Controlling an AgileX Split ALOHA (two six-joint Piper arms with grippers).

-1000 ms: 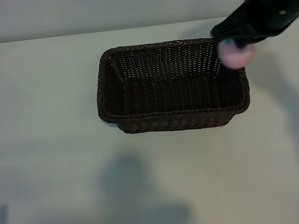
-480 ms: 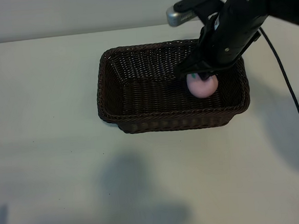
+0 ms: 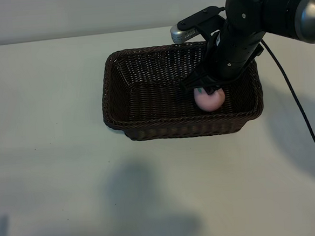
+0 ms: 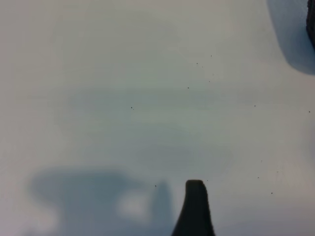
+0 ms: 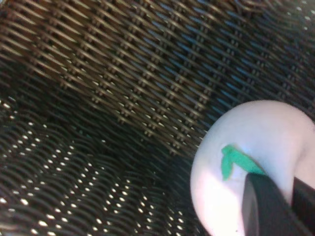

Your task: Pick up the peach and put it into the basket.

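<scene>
The pale-pink peach (image 3: 210,99) with its green leaf sits low inside the dark-brown wicker basket (image 3: 147,127), near its right end. My right gripper (image 3: 205,87) reaches down into the basket from above and is closed on the top of the peach. The right wrist view shows the peach (image 5: 261,142) against the woven wall (image 5: 123,73), with one dark finger (image 5: 263,206) pressed against it beside the leaf; the other finger is hidden. My left gripper is outside the exterior view; its wrist view shows a single fingertip (image 4: 195,196) above bare table.
The basket stands in the middle of the pale table (image 3: 53,174). The right arm's black cable (image 3: 300,113) trails across the table to the right of the basket. Arm shadows lie on the near part of the table.
The right gripper carried the peach from above the basket's right rim leftwards and down into the basket. The peach now sits lower than half a second ago.
</scene>
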